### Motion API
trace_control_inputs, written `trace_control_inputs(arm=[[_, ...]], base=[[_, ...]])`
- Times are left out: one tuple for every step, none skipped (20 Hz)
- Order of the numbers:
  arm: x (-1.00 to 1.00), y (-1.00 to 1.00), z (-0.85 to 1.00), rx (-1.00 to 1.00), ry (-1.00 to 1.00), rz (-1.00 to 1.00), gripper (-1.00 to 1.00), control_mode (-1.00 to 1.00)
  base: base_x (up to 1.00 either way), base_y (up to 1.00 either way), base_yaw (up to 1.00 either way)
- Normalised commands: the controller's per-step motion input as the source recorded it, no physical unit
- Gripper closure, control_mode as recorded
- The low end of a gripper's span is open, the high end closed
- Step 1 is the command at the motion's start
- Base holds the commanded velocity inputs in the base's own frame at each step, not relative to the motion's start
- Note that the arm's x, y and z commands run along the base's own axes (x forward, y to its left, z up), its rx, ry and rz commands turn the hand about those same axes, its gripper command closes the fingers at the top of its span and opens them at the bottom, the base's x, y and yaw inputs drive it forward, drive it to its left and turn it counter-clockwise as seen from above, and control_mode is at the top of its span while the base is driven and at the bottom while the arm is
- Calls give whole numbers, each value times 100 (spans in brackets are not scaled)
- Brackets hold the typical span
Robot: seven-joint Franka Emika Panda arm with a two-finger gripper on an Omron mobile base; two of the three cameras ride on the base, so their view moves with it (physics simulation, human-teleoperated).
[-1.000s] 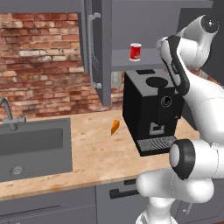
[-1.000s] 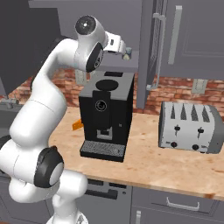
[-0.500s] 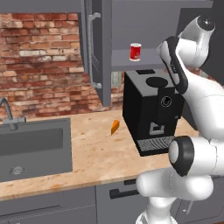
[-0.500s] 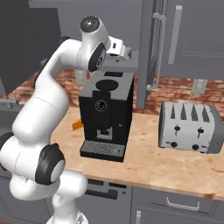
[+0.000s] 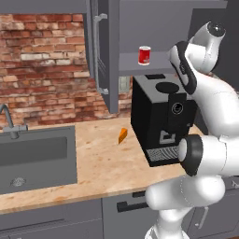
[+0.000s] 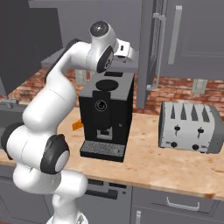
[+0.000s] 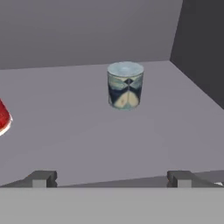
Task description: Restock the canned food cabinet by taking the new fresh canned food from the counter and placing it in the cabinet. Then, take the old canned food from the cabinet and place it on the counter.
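The red new can (image 5: 144,55) stands upright on the grey shelf (image 5: 158,61) of the open wall cabinet; its edge shows at the left of the hand view (image 7: 3,117). The grey-blue old can (image 7: 125,85) stands upright further back on the same shelf (image 7: 78,113), ahead of my gripper (image 7: 111,178). My gripper is open, its two fingertips (image 7: 41,178) wide apart with nothing between them, a short way in front of the old can. In the right base view the hand (image 6: 125,49) reaches into the cabinet above the coffee machine.
A black coffee machine (image 5: 156,119) stands on the tan counter (image 5: 98,163) right under the shelf. The cabinet door (image 5: 103,51) hangs open to the left. An orange piece (image 5: 122,135) lies on the counter, the sink (image 5: 37,156) is at left, and a toaster (image 6: 190,127) at right.
The arm's upper joints have shifted slightly towards the cabinet. The red can stands where it did.
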Motion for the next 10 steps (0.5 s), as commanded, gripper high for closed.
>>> trace_control_inputs(arm=[[53,-16,-2,0,0,-4,-100,-100],[53,-14,-1,0,0,-3,-100,-100],[51,-14,0,0,0,-2,-100,-100],[49,-14,0,0,0,-2,-100,-100],[51,-9,0,0,0,-1,-100,-100],[52,-5,0,0,0,0,-100,-100],[51,0,0,0,0,0,-100,-100],[52,0,0,0,0,0,-100,-100],[52,0,0,0,0,0,-100,-100],[54,0,0,0,0,0,-100,-100]], base=[[0,0,0],[0,0,0],[0,0,0],[0,0,0],[0,0,0],[0,0,0],[0,0,0],[0,0,0],[0,0,0],[0,0,0]])
